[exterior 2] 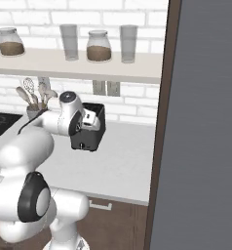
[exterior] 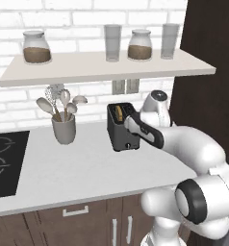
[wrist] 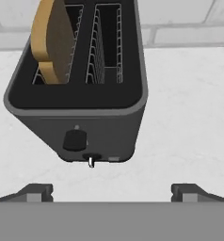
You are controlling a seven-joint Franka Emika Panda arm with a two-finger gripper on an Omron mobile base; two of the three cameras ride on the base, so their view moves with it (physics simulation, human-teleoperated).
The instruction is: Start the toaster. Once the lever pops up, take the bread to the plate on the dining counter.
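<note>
The dark grey toaster point(wrist: 81, 101) stands on the white worktop under the shelf, also seen as the toaster point(exterior: 119, 129) and the toaster point(exterior 2: 88, 134). A brown slice of bread point(wrist: 52, 42) sticks up out of its left slot; the right slot is empty. On the front face sit the lever and, lower, a small round knob near the bottom edge. My gripper point(wrist: 111, 193) hovers over the toaster's front end, open, with nothing between its fingertips point(wrist: 36, 192). It is also the gripper point(exterior: 130, 120) and the gripper point(exterior 2: 91, 118). The plate and the dining counter are out of view.
A grey utensil cup point(exterior: 63, 129) with spoons stands left of the toaster, and a black hob point(exterior: 6, 161) lies further left. A shelf point(exterior: 107, 72) with jars and glasses hangs overhead. A tall dark cabinet point(exterior 2: 205, 122) closes off the right side.
</note>
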